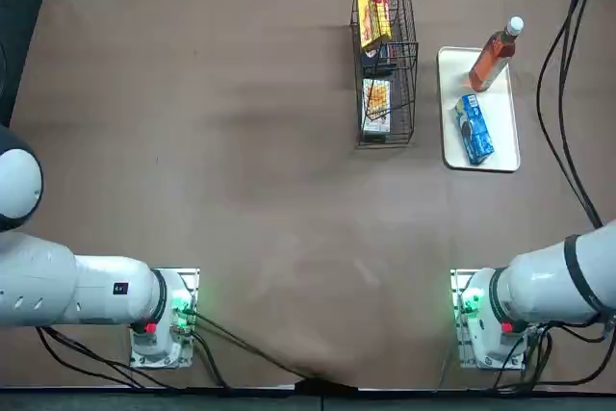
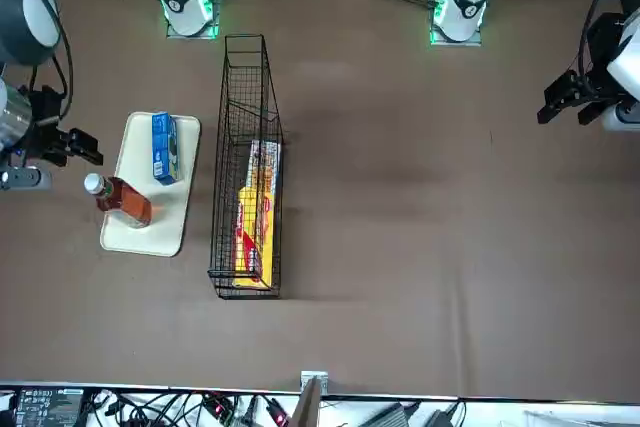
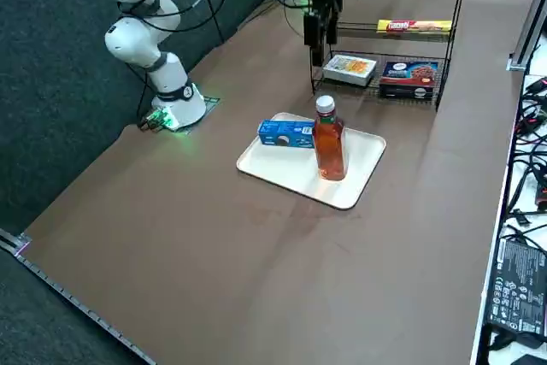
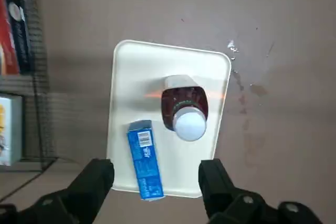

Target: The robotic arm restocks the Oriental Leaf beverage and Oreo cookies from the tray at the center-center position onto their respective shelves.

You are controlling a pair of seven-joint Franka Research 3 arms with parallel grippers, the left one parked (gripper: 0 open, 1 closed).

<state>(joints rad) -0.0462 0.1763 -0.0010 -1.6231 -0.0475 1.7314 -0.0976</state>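
Two things wait on the white tray (image 4: pixel 212 64) beside the black wire shelves (image 1: pixel 387 55): the standing tea bottle (image 4: pixel 184 109) and the flat blue Oreo packet (image 4: pixel 145 158), so the claw (image 4: pixel 156 181) hangs above them, wide and empty, ready to grab one.
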